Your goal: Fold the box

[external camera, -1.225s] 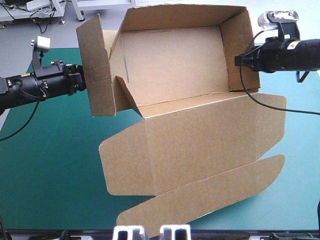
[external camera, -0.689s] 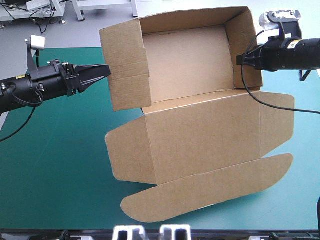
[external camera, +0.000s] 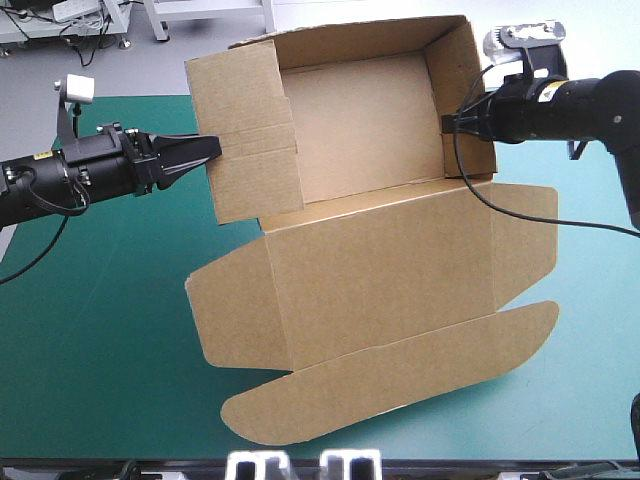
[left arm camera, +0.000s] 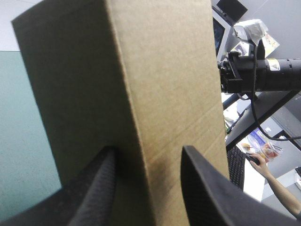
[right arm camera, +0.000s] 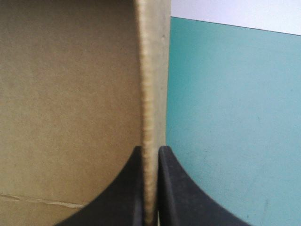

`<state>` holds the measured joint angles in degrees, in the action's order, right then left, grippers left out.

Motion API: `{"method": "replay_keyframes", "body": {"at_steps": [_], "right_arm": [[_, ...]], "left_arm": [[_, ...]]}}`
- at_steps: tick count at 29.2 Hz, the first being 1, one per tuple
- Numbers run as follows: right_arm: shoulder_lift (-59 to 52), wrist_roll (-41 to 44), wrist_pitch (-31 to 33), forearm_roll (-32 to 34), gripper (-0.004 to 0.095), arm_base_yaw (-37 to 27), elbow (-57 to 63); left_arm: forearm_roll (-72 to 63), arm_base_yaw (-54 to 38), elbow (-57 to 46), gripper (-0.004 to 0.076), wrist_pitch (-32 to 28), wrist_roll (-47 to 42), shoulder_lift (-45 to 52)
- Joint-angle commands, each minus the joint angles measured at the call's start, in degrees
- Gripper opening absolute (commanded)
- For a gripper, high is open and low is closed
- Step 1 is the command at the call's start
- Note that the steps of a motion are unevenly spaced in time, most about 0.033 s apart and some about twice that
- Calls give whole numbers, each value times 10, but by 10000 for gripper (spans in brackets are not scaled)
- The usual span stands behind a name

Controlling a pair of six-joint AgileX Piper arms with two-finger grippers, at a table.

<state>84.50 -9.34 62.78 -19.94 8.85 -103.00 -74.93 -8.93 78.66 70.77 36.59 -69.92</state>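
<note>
The right tool (external camera: 447, 122) is clamped on the right wall of the box (external camera: 370, 270). Its wrist view shows the board's edge pinched between both fingers (right arm camera: 127, 188), a detail the high view hides. The left tool (external camera: 213, 150) is apart, which only its wrist view makes plain: the left wall's folded corner rises between its fingers (left arm camera: 101, 188). The high view alone shows the whole box, an open tray over the far part of the bench (external camera: 90, 330), with the lid flat toward the near edge.
</note>
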Motion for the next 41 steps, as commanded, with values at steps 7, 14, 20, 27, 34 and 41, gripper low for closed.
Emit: {"method": "replay_keyframes", "body": {"at_steps": [7, 14, 20, 27, 34, 41], "right_arm": [[-19, 88, -76, 59, 5, 82, -15], [-17, 169, -101, 159, 5, 171, -15], [-17, 209, -110, 182, 5, 219, -15], [-17, 224, -107, 173, 5, 236, -15], [-17, 231, -100, 181, 5, 261, -15], [-16, 255, -31, 237, 4, 261, -15]], "left_arm": [[19, 2, 17, 319, 24, -13, 13], [64, 2, 17, 319, 13, -31, 13], [153, 2, 17, 319, -26, -63, 13], [219, 2, 17, 314, -66, -106, 8], [218, 2, 16, 219, -67, -106, -16], [186, 2, 16, -9, -59, -110, -15]]}}
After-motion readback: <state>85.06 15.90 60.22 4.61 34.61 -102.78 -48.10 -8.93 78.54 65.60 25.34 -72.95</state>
